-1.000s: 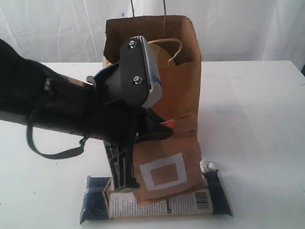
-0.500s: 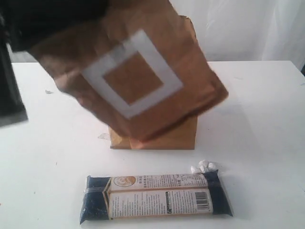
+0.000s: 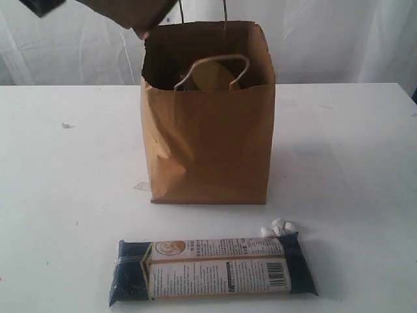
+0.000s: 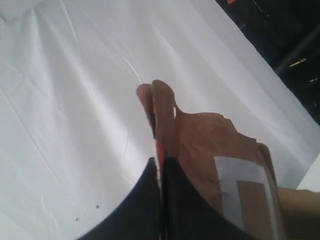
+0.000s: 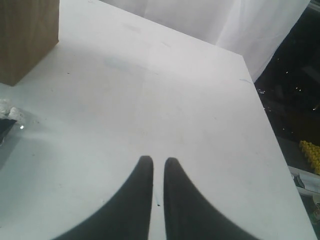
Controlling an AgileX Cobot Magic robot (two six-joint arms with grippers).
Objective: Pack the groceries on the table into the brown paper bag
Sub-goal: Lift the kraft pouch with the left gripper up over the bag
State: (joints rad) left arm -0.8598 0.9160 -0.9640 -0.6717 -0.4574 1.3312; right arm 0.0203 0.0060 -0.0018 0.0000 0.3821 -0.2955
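Observation:
The brown paper bag [image 3: 208,143] stands upright on the white table [image 3: 345,150], its mouth open and a tan rounded item [image 3: 212,75] showing inside. A long dark-blue packet [image 3: 212,270] lies flat in front of it. My left gripper [image 4: 161,162] is shut on the top edge of a brown pouch [image 4: 210,145] with a white square frame; orange shows between the jaws. In the exterior view only the pouch's lower corner [image 3: 130,10] shows, above the bag's left rim. My right gripper [image 5: 158,161] hangs shut and empty over bare table, to the side of the bag [image 5: 27,35].
A few small white bits [image 3: 279,227] lie by the packet's right end. White curtains hang behind the table. The table's far edge and a dark floor area show in the right wrist view.
The left arm has lifted the brown pouch from low in front of the bag up to the top left, mostly out of the exterior view. The bag and the packet have stayed put.

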